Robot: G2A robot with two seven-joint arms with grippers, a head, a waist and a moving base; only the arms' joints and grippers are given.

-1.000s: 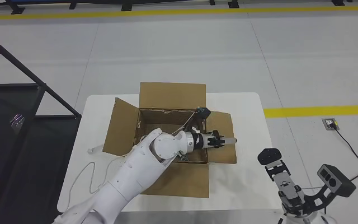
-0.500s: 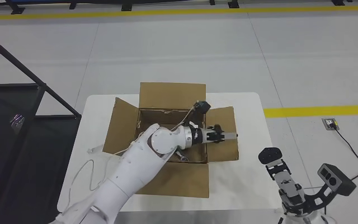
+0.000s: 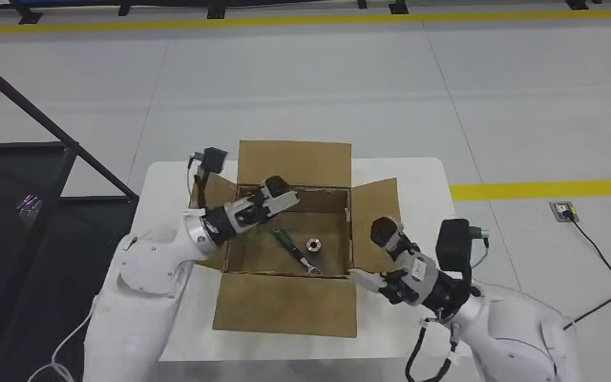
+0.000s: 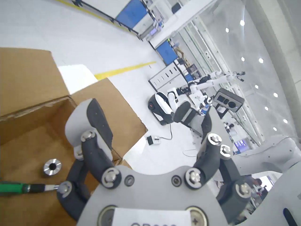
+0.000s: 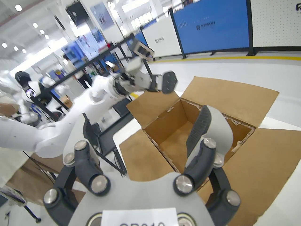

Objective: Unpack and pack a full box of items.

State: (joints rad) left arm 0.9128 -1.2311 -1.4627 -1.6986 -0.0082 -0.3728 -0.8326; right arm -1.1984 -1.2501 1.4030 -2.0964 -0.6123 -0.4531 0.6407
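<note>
Box (image 3: 294, 162) sat open on the desk (image 3: 420, 181), wrench (image 3: 284, 238) and ring (image 3: 313, 247) inside. Left tool (image 3: 279, 194) hung over the box's far-left corner, spread wide and empty, closer to the wrench. Right tool (image 3: 372, 256) by the right flap, same deal.

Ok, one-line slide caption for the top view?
Open cardboard box holds a green-handled tool and metal ring; left gripper over its rim, right gripper beside a flap.

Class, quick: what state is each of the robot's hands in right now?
Left hand: open, holding nothing.
Right hand: open, holding nothing.
</note>
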